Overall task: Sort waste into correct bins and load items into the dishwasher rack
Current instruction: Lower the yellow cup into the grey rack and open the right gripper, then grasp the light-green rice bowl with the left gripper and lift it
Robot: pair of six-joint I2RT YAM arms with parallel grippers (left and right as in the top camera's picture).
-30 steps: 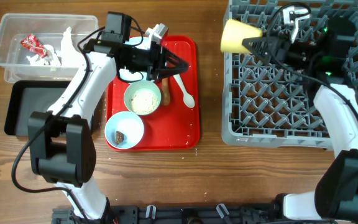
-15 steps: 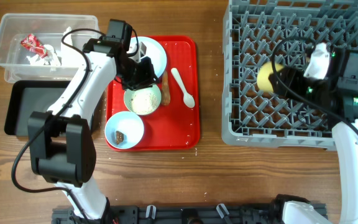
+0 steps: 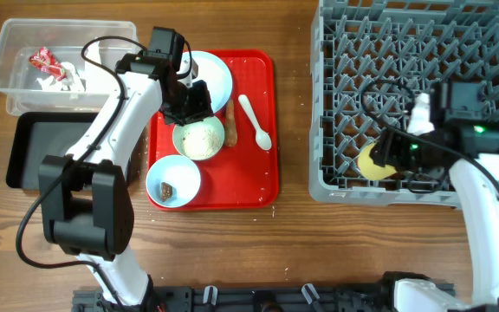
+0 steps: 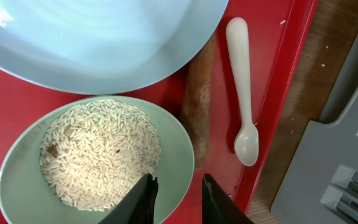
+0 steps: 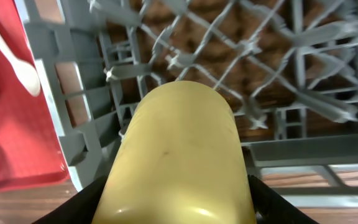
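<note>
**Overhead:** Tub [image 3: 7,87] sits upper left w/ wrapper [image 3: 42,59] + tissue [image 3: 69,78] inside. Black tray [image 3: 24,156] lies just below it. Red tray [image 3: 262,173] is mid-frame. On it: plate [image 3: 215,74] at top, rice bowl [image 3: 199,139] under that, 2nd bowl [image 3: 173,179] lower left w/ a brown bit [image 3: 170,189] in it. Spoon [image 3: 255,121] is on the right side of the tray, stick [image 3: 231,121] betw. rice bowl and spoon. L gripper [image 3: 199,104] is over the rice bowl's top edge. Rack [image 3: 405,52] fills upper right. Cup [image 3: 369,163] lies on its side in the rack's lower-left part, held by R gripper [image 3: 388,154].

**L wrist:** Rice [image 4: 98,155] fills the bowl at lower left. L gripper [image 4: 178,198] is at bottom edge, jaws a little apart, both fingers above the rim. Contact w/ rim: none. Stick lies along the plate's edge, spoon right of it. Table [image 4: 309,118] shows at right.

**R wrist:** Cup fills the centre. R gripper [image 5: 179,193] is clamped on it, a dark finger on each side. Rack grid is behind, red tray at the left edge.
</note>
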